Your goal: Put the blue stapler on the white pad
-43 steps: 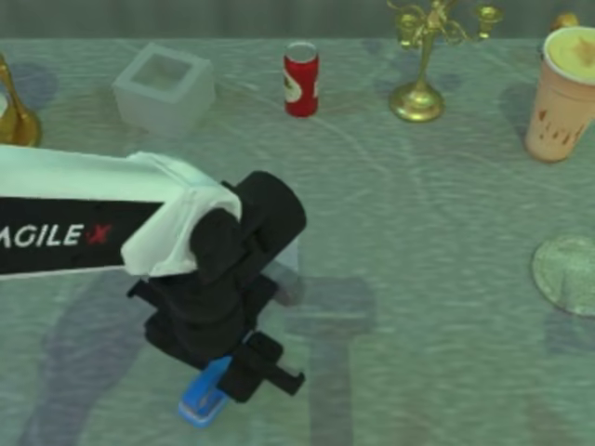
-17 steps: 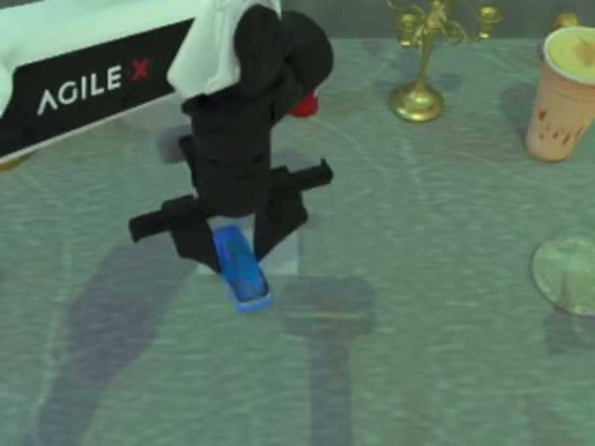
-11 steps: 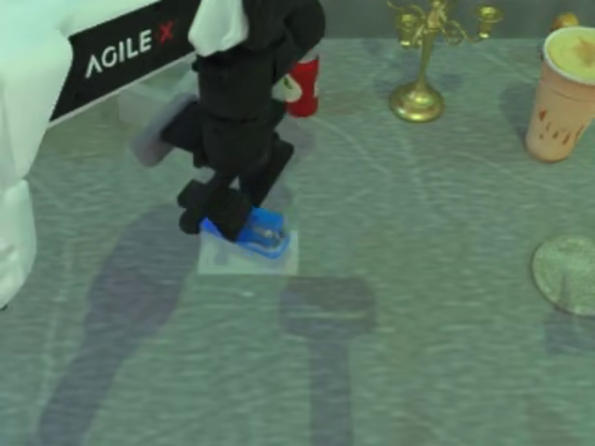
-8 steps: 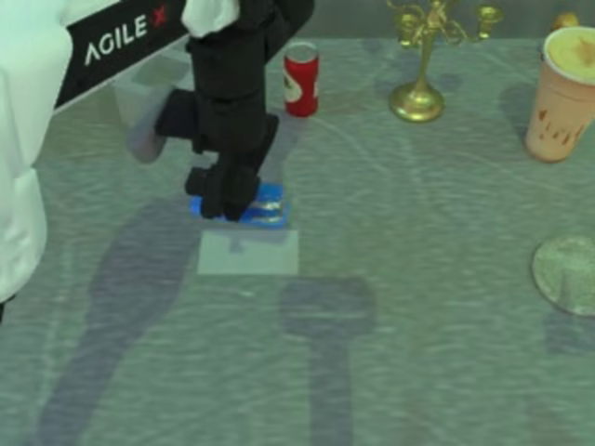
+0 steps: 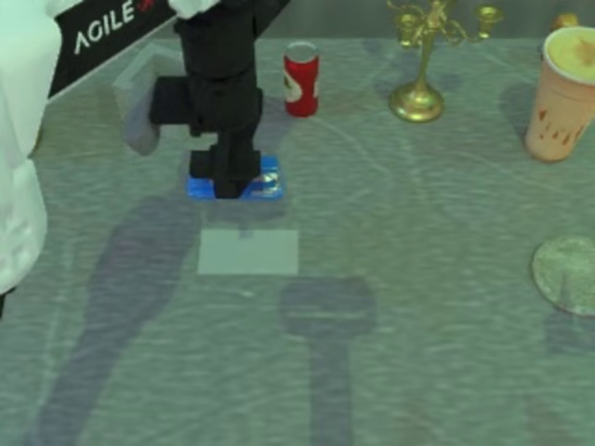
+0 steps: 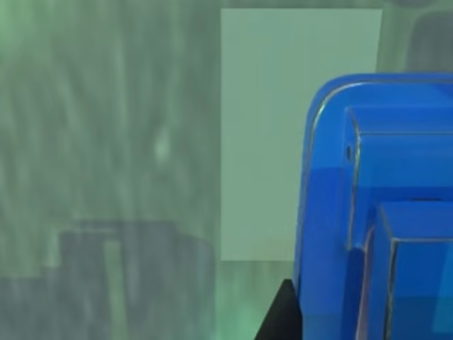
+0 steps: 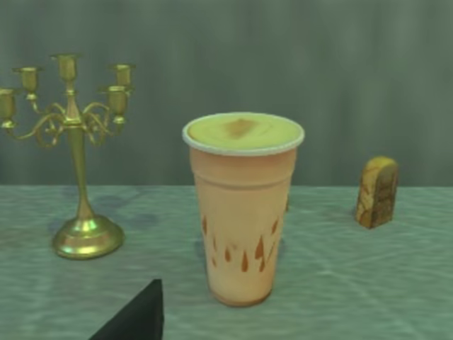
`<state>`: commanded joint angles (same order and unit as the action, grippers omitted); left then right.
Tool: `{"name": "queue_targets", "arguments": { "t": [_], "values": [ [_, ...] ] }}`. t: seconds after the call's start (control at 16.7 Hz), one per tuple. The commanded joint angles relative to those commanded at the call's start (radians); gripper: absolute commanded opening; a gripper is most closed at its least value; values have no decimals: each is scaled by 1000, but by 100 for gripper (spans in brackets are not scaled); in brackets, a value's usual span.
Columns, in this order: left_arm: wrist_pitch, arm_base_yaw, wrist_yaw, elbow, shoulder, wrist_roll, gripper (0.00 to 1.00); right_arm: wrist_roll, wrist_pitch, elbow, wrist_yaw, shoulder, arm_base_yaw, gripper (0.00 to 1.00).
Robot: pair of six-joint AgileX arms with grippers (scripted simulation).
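In the upper left of the top view, the left gripper grasps the blue stapler just above the white pad, apart from it.

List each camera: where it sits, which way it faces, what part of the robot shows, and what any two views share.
Top view: above the table, looking down; shows the left arm and left gripper holding the blue stapler beyond the white pad.
Left wrist view: on the left wrist, looking down at the blue stapler and white pad; a dark finger tip shows.
Right wrist view: on the right wrist, facing level at the cup and candelabra; a dark gripper corner shows.
Shared: stapler and pad in the first two; cup and candelabra in the top and right wrist views.
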<state>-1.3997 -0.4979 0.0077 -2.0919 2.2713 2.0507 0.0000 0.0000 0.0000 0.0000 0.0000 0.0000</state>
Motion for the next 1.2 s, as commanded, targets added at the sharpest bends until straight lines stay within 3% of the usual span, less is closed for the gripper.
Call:
{"name": "queue_targets", "arguments": {
  "t": [0.3,0.78,1.08,1.2],
  "values": [
    [40,-2,0,40,0,-2,0,0,0,0,0,0,0,100],
    [352,-1,0,300,50,0,0,0,0,0,0,0,0,100],
    [363,-1,1,311,52,0,0,0,0,0,0,0,0,100],
    [363,-1,1,311,52,0,15,0,0,0,0,0,0,100]
  ]
}}
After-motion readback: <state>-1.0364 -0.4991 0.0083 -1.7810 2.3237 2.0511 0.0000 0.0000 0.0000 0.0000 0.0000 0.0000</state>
